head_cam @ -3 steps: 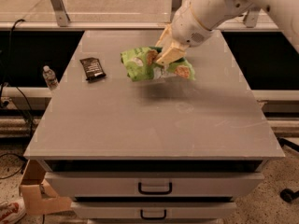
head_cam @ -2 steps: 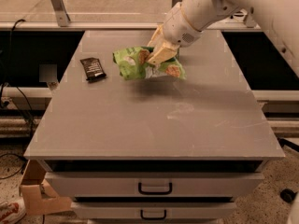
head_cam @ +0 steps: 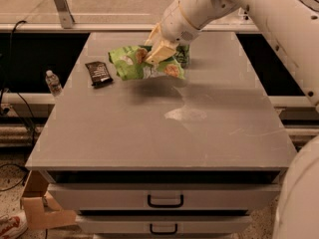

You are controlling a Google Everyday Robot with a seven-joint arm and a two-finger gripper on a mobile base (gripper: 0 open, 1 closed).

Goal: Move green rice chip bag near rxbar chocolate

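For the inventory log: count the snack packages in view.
2. The green rice chip bag, back centre, is gripped by the end effector; the rxbar chocolate lies flat to its left. The arm may hide others.

end effector [head_cam: 158, 53] moved left, bag [head_cam: 133, 66] nearer rxbar [head_cam: 98, 73]

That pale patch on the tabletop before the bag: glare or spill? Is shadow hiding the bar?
Camera view: the pale patch looks like glare on the table; the gripper, at the far side, shut on the green rice chip bag, casts a soft shadow beneath; the rxbar chocolate lies unshadowed.
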